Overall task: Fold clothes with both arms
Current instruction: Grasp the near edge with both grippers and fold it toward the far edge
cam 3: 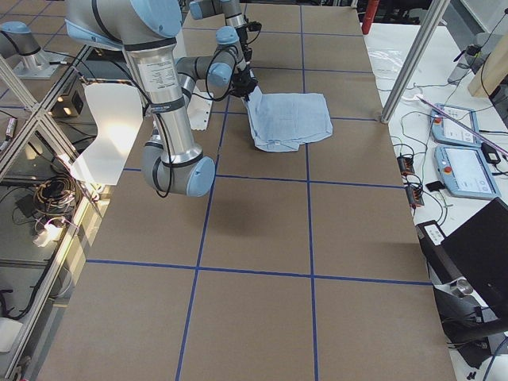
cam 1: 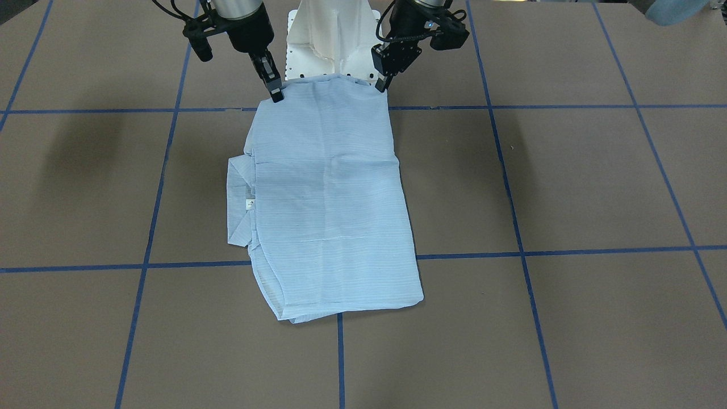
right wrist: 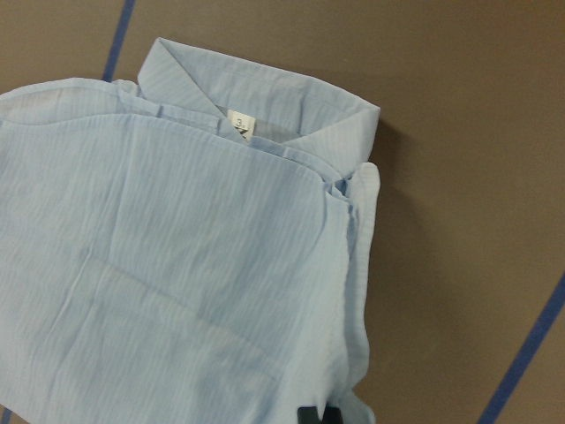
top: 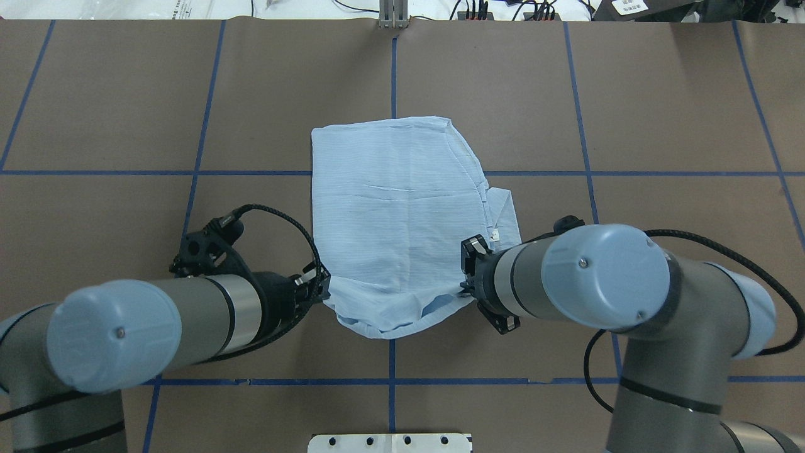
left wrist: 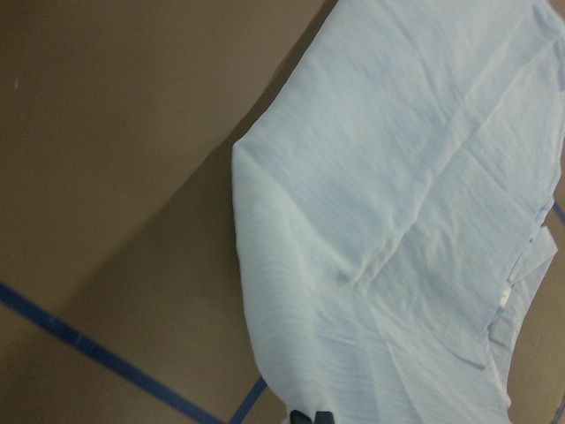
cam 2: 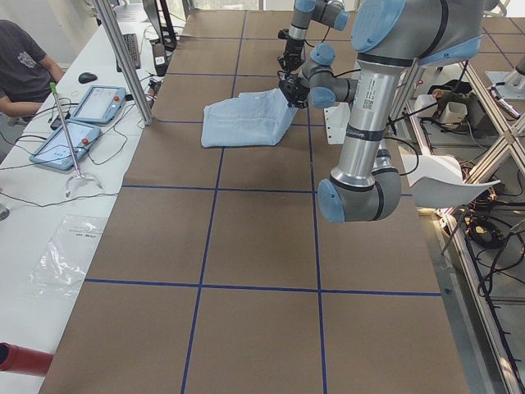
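Note:
The light blue striped shirt (cam 1: 329, 199) lies folded into a rectangle at the table's middle (top: 396, 214). Its collar with the white neck label (cam 1: 249, 204) sticks out on my right side (right wrist: 240, 121). The edge nearest my base is lifted off the table. My left gripper (cam 1: 381, 85) is shut on that edge's left corner (top: 321, 290). My right gripper (cam 1: 276, 94) is shut on its right corner (top: 466, 286). The cloth sags between them. In the left wrist view the shirt (left wrist: 397, 177) hangs down from the fingertips (left wrist: 309, 417); the right wrist view shows the same (right wrist: 318, 415).
The brown table is marked with a blue tape grid (cam 1: 341, 363). The white pedestal base (cam 1: 324, 40) stands just behind the lifted edge. Tablets (cam 2: 90, 103) and a seated person (cam 2: 20, 61) are at a side bench beyond the far edge.

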`<state>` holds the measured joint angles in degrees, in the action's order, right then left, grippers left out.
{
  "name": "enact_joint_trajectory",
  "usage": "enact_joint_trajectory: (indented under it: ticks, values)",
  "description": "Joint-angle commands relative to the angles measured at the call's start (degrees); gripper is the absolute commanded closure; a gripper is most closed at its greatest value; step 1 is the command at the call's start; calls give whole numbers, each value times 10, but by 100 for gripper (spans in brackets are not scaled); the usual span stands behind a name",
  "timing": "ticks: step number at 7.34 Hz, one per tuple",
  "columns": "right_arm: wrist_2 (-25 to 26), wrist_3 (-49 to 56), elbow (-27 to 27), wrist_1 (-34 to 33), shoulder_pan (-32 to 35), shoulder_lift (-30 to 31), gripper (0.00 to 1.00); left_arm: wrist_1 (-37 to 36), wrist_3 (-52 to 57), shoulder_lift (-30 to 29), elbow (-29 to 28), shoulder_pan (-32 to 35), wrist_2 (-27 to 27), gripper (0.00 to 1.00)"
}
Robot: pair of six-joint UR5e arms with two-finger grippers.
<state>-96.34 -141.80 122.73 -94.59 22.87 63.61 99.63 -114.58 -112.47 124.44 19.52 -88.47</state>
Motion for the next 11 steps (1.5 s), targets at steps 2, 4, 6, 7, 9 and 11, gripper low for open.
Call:
enact_joint_trajectory:
  ticks: [2, 4, 6, 7, 9, 11]
  values:
    - [-55, 109, -163, 1, 91, -92, 100, 93, 82, -50, -162, 127, -45, 100]
    - [-104, 160, -302, 66, 144, -157, 100, 187, 82, -101, -296, 153, -47, 100]
    - [-134, 198, -443, 116, 178, -229, 100, 234, 93, -115, -356, 173, -47, 100]
    - [-156, 225, -503, 120, 197, -267, 100, 246, 114, -124, -380, 186, -46, 100]
    - [-170, 248, -584, 191, 223, -292, 100, 250, 130, -151, -420, 205, -47, 100]
    - [-170, 251, -622, 228, 220, -295, 100, 290, 131, -172, -479, 205, -46, 100]
